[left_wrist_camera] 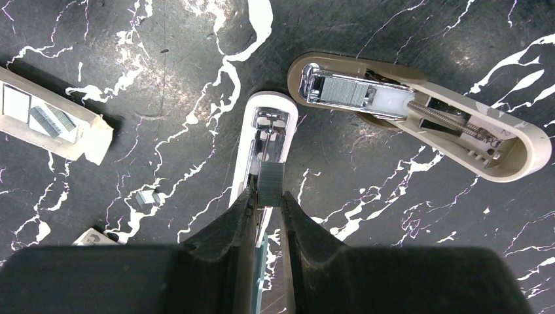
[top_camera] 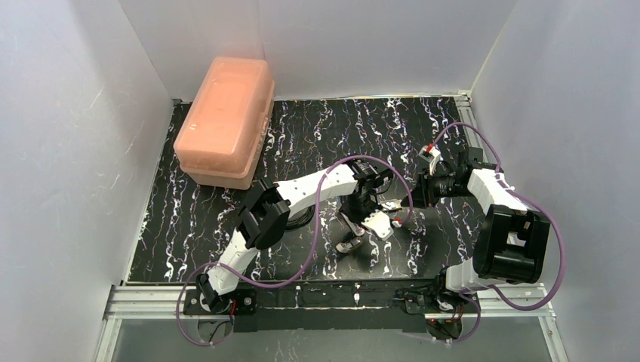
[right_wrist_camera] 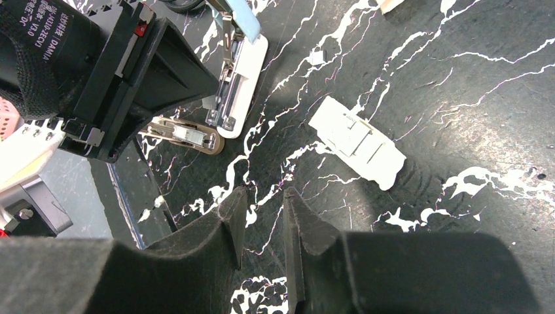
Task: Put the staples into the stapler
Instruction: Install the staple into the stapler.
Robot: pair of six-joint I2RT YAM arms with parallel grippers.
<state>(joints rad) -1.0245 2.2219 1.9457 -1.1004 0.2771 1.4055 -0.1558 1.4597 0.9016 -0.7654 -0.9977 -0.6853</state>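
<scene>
**A:** Where is the stapler (left_wrist_camera: 269,118) right now?

**B:** I see it lying open on the black marbled table (left_wrist_camera: 393,229), near the middle, directly under my left wrist camera. Its white shell faces up with the silver channel bare, and a bit of its light-blue part shows low between the fingers.

**A:** And the staples?

**B:** My left hand (left_wrist_camera: 268,196) is clenched on a short grey strip of staples (left_wrist_camera: 270,180), pinched between the two fingertips. The strip hangs right over the channel, lined up with it. I cannot tell whether it touches the metal.

**A:** What about the right hand?

**B:** The right hand (right_wrist_camera: 262,209) is released, its fingers slightly apart with only table showing in the gap. It hovers off to the side, near a white block (right_wrist_camera: 357,140) that lies flat on the table.

**A:** Anything else close by?

**B:** A tan stapler (left_wrist_camera: 419,118) lies open just beside the first one, with staples in its channel. A cardboard sleeve (left_wrist_camera: 52,121) with more staples sits well apart on the other side.
</scene>
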